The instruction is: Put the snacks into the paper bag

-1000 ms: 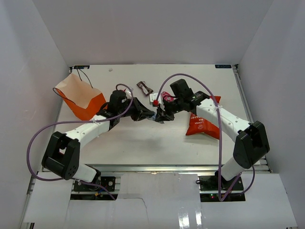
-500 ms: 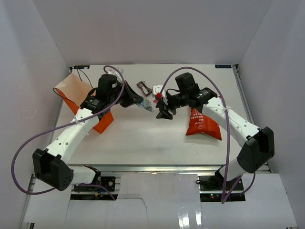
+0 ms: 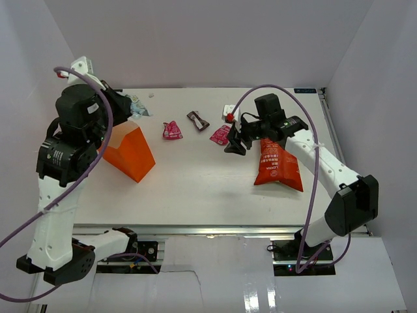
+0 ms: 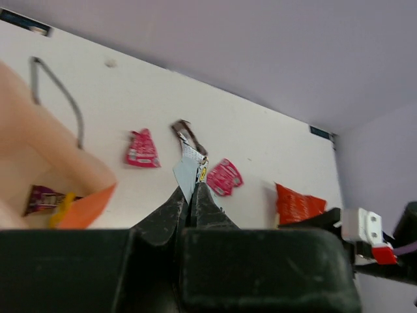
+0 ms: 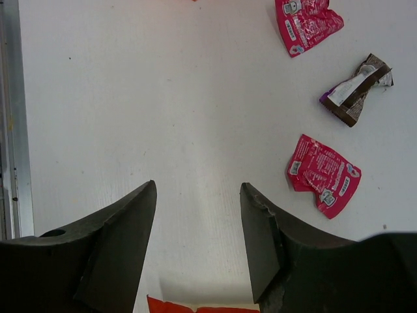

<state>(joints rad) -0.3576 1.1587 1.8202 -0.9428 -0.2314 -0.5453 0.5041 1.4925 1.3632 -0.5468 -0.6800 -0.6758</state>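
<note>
Left pincer (image 4: pixel 193 195), clamped on small silvery-grey wrapped sweet (image 4: pixel 187 171), hangs above and right of the open bright orange paper bag (image 3: pixel 128 156); right pincer (image 5: pixel 197 189) apart.

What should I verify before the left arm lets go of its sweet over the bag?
1. Left fingers shut on the silvery-grey sweet: ok.
2. Paper bag open, with its peach inside showing in the left wrist view: ok.
3. Sweet directly over the opening: not ok; it hangs to the right of it.
4. Right fingers open and apart from the bag: ok.
5. All snacks bagged: not ok; two pink sweets, the dark brown sweet and the crisp bag lie on the table.
</note>
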